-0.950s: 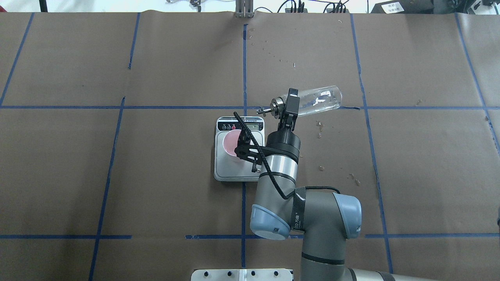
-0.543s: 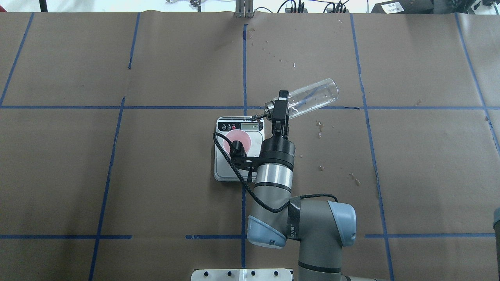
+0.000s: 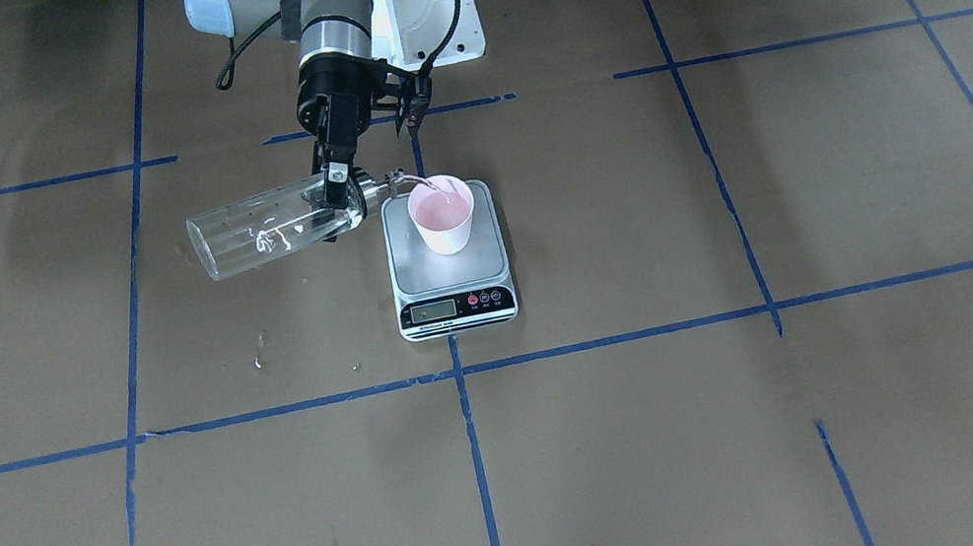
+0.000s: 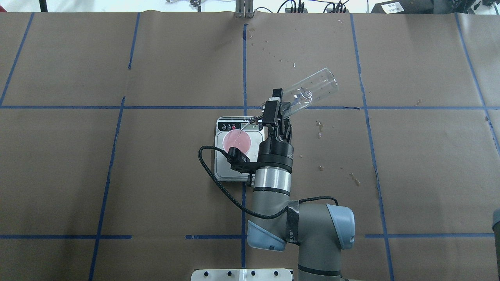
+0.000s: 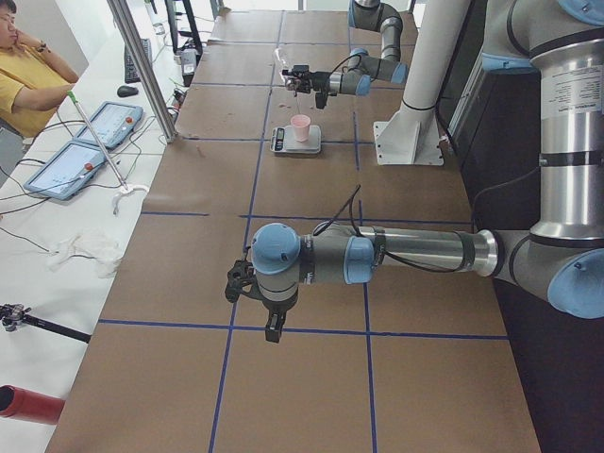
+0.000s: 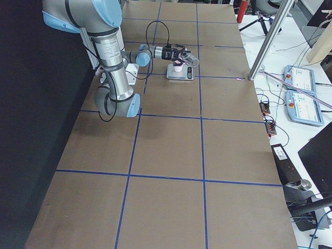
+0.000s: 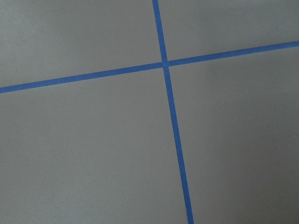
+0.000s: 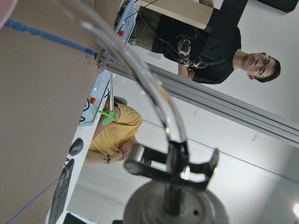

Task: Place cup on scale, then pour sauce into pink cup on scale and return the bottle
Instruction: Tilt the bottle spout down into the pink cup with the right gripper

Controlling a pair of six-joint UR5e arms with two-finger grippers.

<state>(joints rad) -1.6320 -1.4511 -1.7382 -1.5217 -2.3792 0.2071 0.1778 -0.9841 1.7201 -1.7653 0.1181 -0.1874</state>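
Tipped steeper than before, the bottle, clamped in the right gripper, streams sauce into the cup; over-tilting could splash the scale.

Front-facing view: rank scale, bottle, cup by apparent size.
1. scale, largest area
2. bottle, longer but slimmer; it is raised toward the camera, so a close call
3. cup, clearly smallest

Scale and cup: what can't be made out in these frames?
Scale display: digits too small, front-facing and overhead views.
Cup fill level: no clear liquid line front-facing; overhead, the wrist camera covers its near rim.
Left gripper: only in exterior left view; open or shut unclear.
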